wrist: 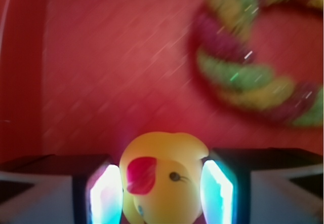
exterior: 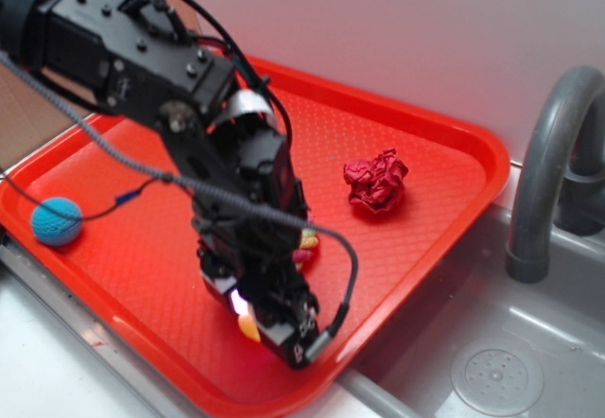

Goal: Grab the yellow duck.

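Black segments of my WidowX arm reach down from the upper left of the exterior view, wrist bent so the pincer point(exterior: 260, 328) points at the front part of the red plastic tray point(exterior: 444, 153). On the far left of that tray I see a small blue knitted ball point(exterior: 57, 221), well apart from the arm. A dark cable loops along the arm and down past the wrist.

At the pincer tip, only a sliver of the tiny glossy yellow rubber duck point(exterior: 248, 328) shows between the black fingers in the exterior view. From the wrist camera the duck point(wrist: 161, 181) sits squarely between the two pale, glowing finger pads point(wrist: 105, 193), which press against both its sides; my pincer is clamped on it. Its body is smooth bright yellow, with an orange-red beak and a small dark eye, the head turned towards the lens.

Just behind the wrist, bits of a twisted yellow, pink and green rope ring point(exterior: 306, 244) peek out; the wrist view shows the ring point(wrist: 253, 57) blurred at upper right. Farther right lies a crumpled red paper wad point(exterior: 376, 182), and beyond the tray a grey sink faucet point(exterior: 548, 172).
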{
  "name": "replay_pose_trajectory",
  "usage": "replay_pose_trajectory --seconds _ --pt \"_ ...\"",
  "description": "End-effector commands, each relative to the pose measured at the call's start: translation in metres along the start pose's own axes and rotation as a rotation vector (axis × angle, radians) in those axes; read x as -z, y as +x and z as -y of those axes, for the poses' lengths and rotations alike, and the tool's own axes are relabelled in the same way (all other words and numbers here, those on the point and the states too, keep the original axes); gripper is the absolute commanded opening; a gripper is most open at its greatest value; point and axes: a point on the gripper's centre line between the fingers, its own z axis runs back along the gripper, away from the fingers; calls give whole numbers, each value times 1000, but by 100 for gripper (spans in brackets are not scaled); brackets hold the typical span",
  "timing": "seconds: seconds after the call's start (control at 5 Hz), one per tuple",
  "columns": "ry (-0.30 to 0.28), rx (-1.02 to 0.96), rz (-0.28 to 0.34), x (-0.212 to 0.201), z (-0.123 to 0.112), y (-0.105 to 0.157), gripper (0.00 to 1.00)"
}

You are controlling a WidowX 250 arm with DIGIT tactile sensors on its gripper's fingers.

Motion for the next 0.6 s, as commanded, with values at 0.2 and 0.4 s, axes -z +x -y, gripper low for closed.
replay_pose_trajectory --seconds 0.2,0.4 --pt "-82 -77 100 -77 -40 7 0" --pt "-136 -93 113 -107 -91 15 0"
